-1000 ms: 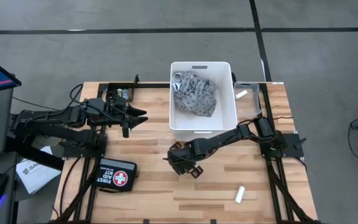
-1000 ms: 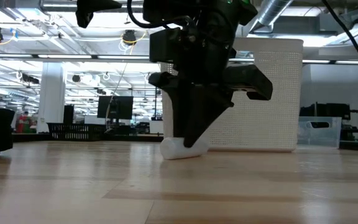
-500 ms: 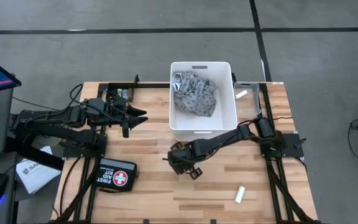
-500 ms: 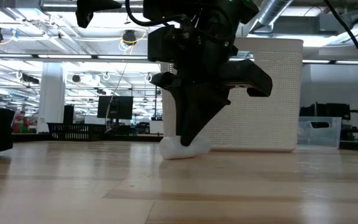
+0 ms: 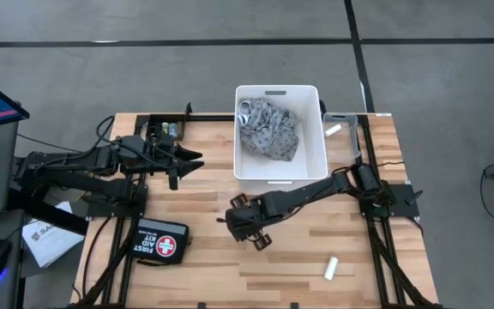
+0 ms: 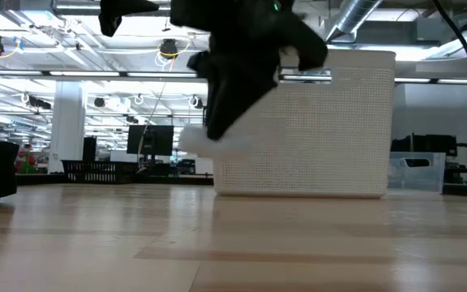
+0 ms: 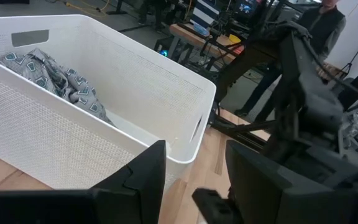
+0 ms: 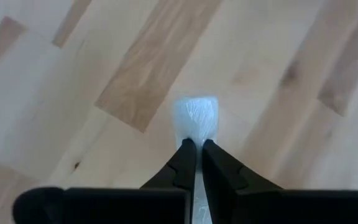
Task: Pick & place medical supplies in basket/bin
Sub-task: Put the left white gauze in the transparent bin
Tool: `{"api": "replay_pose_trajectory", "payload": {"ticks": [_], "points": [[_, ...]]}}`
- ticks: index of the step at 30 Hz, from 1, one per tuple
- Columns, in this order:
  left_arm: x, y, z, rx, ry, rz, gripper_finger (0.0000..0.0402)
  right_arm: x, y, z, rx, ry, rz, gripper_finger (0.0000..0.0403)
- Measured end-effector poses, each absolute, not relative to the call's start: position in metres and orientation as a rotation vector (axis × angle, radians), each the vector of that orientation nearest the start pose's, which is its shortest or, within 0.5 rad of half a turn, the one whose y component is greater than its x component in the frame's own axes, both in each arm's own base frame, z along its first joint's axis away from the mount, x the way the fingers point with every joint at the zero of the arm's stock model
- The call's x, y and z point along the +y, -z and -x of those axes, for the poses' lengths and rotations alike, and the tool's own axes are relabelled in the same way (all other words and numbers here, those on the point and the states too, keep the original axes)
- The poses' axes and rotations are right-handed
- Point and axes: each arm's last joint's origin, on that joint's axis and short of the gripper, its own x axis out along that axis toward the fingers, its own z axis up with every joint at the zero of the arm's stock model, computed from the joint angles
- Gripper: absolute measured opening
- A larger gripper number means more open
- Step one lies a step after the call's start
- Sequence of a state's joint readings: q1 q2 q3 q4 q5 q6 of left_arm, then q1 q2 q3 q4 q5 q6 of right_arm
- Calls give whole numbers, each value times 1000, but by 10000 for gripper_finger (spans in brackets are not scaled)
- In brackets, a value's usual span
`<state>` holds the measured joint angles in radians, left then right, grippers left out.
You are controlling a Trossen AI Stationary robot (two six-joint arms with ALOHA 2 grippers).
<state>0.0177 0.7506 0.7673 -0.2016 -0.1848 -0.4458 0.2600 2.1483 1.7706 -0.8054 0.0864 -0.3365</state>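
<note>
I have the right tool (image 5: 240,225) clamped on a small white gauze roll (image 8: 195,118), its two dark fingers pressed nearly together around the middle of it. In the low view the gauze roll (image 6: 209,139) hangs clear of the counter (image 6: 233,243), up at about the mid-height of the tub wall. The roll's long axis runs crosswise to the fingers, so it sticks out on both sides of them.

The relation I care about: the white tub (image 5: 311,163) sits just beyond the right tool, toward the far edge of the counter, its near wall close by. I judge the next move is a lift over that rim and a release inside. The right arm is plainly the nearer one.

The left tool (image 5: 189,160) waits off the tub's left side, fingers apart, holding nothing.

The tub is rigid plastic, deep and rectangular, finely perforated outside, with a handle slot (image 7: 29,38). The grey patterned cloth bandage (image 5: 268,129) lies crumpled in it, soft and bulky. The gauze looks wrapped in crinkly film. A second gauze roll (image 5: 331,268) lies on the pale wood near the front, and another white roll sits in the small clear bin (image 5: 341,129) right of the tub
</note>
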Motion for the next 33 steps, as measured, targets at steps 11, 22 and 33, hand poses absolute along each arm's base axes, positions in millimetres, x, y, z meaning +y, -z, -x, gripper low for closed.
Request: {"api": "replay_pose_trajectory", "payload": {"ticks": [11, 22, 33], "points": [[8, -330, -165, 137, -240, 426, 158, 113, -286, -444, 1027, -250, 408, 13], [8, -330, -165, 138, -240, 424, 158, 100, -366, -437, 848, -124, 334, 13], [9, -327, -166, 167, -251, 402, 158, 14, -429, -371, 892, 356, 291, 12]]}}
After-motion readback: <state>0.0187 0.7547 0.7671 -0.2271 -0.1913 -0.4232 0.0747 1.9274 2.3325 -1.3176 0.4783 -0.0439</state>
